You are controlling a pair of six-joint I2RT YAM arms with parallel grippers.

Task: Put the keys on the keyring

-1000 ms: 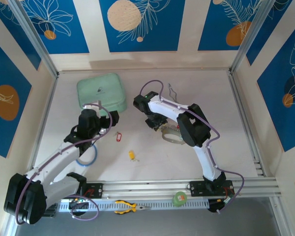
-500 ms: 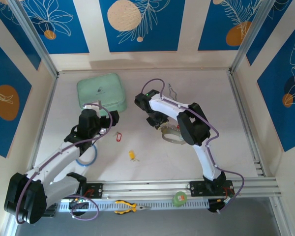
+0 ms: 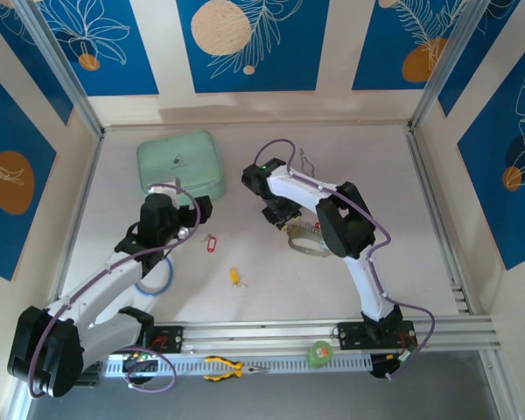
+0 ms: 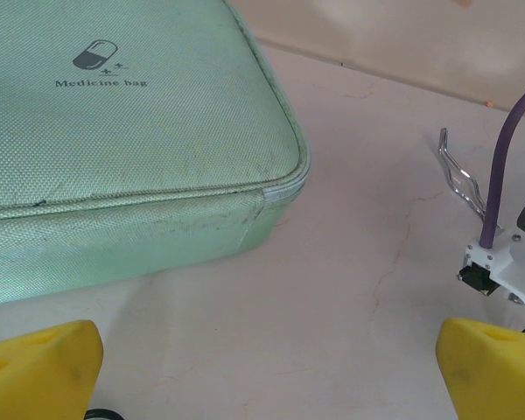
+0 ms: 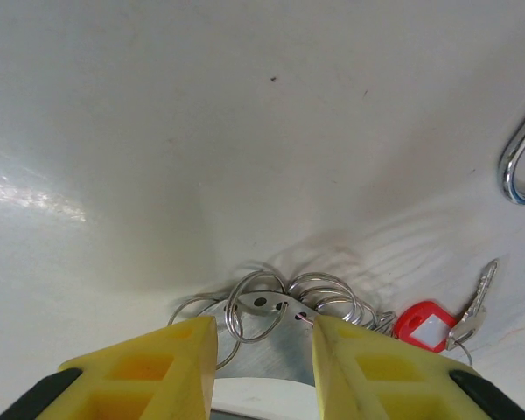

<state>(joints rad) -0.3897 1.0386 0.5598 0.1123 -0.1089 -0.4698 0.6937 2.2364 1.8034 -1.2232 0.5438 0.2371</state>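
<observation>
The keyring (image 5: 268,346), a flat grey metal piece with holes, sits between the yellow fingers of my right gripper (image 5: 264,322), which is part open around it low over the table. Several thin wire rings hang on its far end, and a red-tagged key (image 5: 429,324) trails from them to the right. From above, the keyring (image 3: 308,243) shows beside the right gripper (image 3: 283,219). Another red-tagged key (image 3: 213,242) and a yellow-tagged key (image 3: 236,276) lie loose on the table. My left gripper (image 3: 188,219) hovers open just left of that red key, nothing between its fingers (image 4: 39,367).
A green medicine bag (image 3: 181,164) lies at the back left, close ahead of the left gripper (image 4: 267,367). Thin silver tongs (image 3: 308,162) lie behind the right gripper. A pale blue ring (image 3: 153,280) sits under the left arm. Yellow-handled pliers (image 3: 232,368) and a green roll (image 3: 319,353) rest at the front rail.
The right gripper has crept slightly to the right. The left arm and the loose keys have not moved.
</observation>
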